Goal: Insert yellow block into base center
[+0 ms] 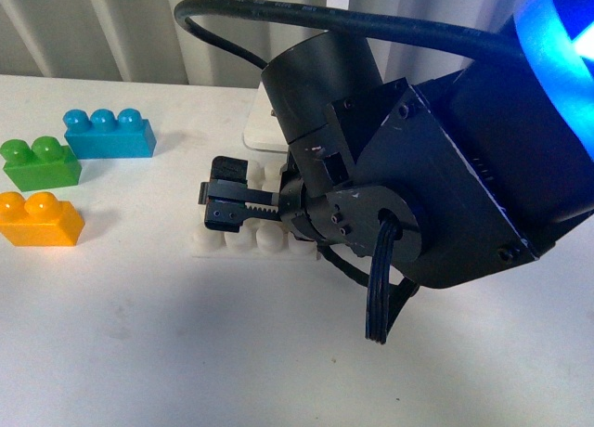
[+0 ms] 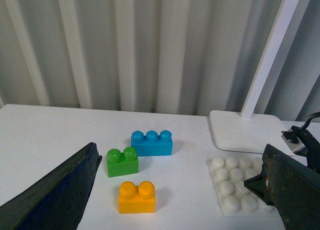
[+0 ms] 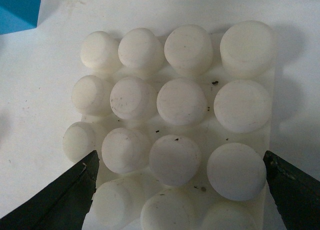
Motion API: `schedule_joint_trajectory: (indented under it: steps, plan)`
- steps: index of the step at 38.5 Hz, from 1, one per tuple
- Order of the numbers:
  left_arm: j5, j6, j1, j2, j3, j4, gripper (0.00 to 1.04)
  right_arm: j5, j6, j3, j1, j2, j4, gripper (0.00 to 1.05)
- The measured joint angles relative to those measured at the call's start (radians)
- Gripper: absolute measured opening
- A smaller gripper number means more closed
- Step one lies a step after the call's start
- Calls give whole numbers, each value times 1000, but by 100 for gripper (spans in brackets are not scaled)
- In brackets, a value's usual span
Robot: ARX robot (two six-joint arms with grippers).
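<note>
— What's on the worktop [image 1: 139,353]?
— I see a plain white surface. On its left lie three bricks close together: the yellow block [image 1: 39,220] nearest me, the green brick [image 1: 39,162] just behind it and the blue brick [image 1: 109,134] farthest back.
— And the base [image 1: 209,246]?
— It lies flat near the middle, apart from the bricks. I see the lamp foot [image 2: 245,131] just behind it.

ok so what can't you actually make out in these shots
- front view: the right pincer and its arm cover most of the base, centre included.
- left wrist view: a finger of the left pincer hides one side of the base; the lamp pole runs off the frame.
- right wrist view: the frame edge cuts one stud row; no yellow block in frame.
</note>
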Motion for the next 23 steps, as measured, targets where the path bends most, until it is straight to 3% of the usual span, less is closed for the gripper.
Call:
schedule_joint_trajectory:
  steps: [23]
  plan:
    - [0,0,0,0,0,0,98,-71,-51,-18,-6,13,118,96]
